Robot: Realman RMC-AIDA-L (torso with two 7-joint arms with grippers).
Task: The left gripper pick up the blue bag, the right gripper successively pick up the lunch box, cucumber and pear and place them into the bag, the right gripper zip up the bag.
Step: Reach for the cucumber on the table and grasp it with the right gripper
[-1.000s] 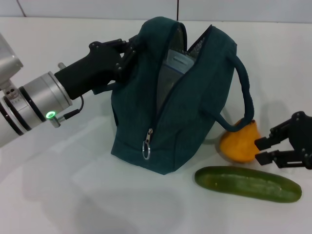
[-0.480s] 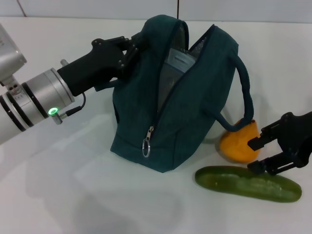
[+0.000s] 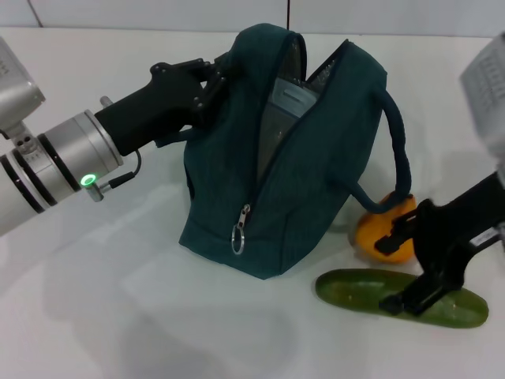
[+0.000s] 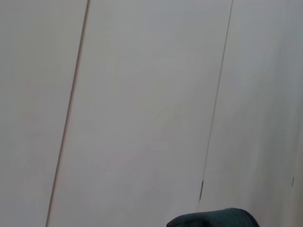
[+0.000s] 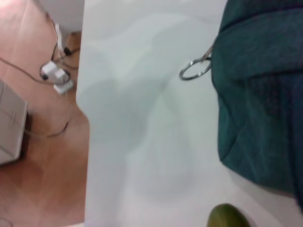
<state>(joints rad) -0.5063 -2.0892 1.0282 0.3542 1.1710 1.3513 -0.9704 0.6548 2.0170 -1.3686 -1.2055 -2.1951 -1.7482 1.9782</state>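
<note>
Cucumber [image 3: 401,296]: lies on the table [image 3: 118,316] in front of the pear [image 3: 387,229], right of the bag [image 3: 292,158]. Rigid, smooth, probably slick and prone to roll; you should take it mid-length, across its width. Right gripper [image 3: 392,273]: spread open, above its right half, nothing held. Left gripper [image 3: 213,83]: clamped on the bag's upper edge, holding it open; lunch box [image 3: 288,106] inside.
</note>
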